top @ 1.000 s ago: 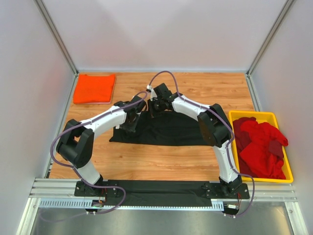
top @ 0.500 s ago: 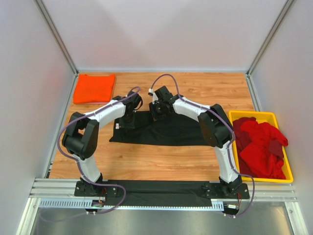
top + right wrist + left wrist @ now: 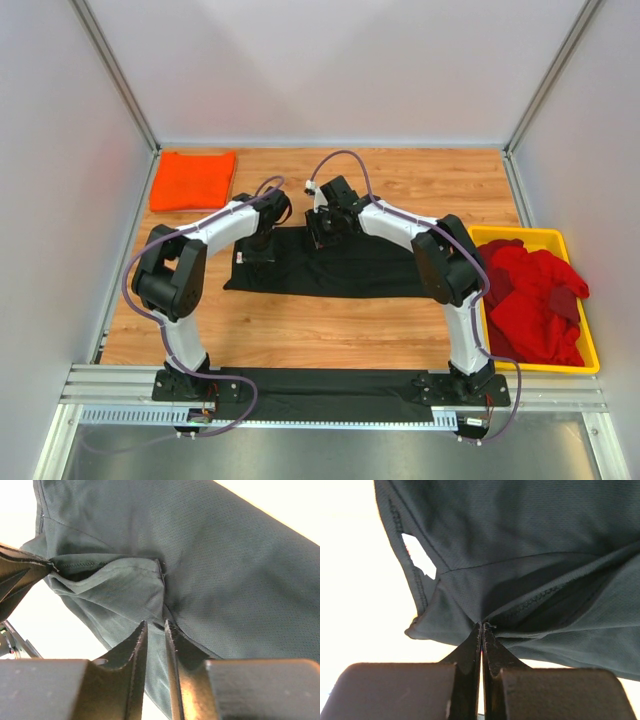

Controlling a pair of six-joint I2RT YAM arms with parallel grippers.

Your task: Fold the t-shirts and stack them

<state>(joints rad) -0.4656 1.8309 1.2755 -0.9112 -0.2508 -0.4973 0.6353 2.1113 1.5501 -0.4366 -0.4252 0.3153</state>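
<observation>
- As the overhead view shows, the wooden table (image 3: 300,330) fills the enclosure floor, and both arms reach from its near edge toward its middle.
- Black t-shirt (image 3: 340,270): lies spread across the centre of the table as a wide band, longer from left to right than from near to far. Its far-left part is bunched into folds under the two grippers. The wrist views show a stitched hem and loose creases there.
- Yellow plastic tray (image 3: 520,233): stands at the right edge of the table, well apart from the black t-shirt.
- Red t-shirts (image 3: 530,300): a crumpled heap filling the tray, unfolded, spilling slightly over its right rim.
- Orange t-shirt (image 3: 192,180): folded into a flat rectangle in the far-left corner of the table.
- Left gripper (image 3: 482,630): low over the left end of the black t-shirt, jaws pressed together, pinching a gathered point of cloth beside the hem.
- Right gripper (image 3: 156,625): just right of the left one, in from the shirt's far edge. Its jaws are parted by a narrow gap, with the tips at a raised fold of the cloth. Whether any cloth is caught between them cannot be told.
</observation>
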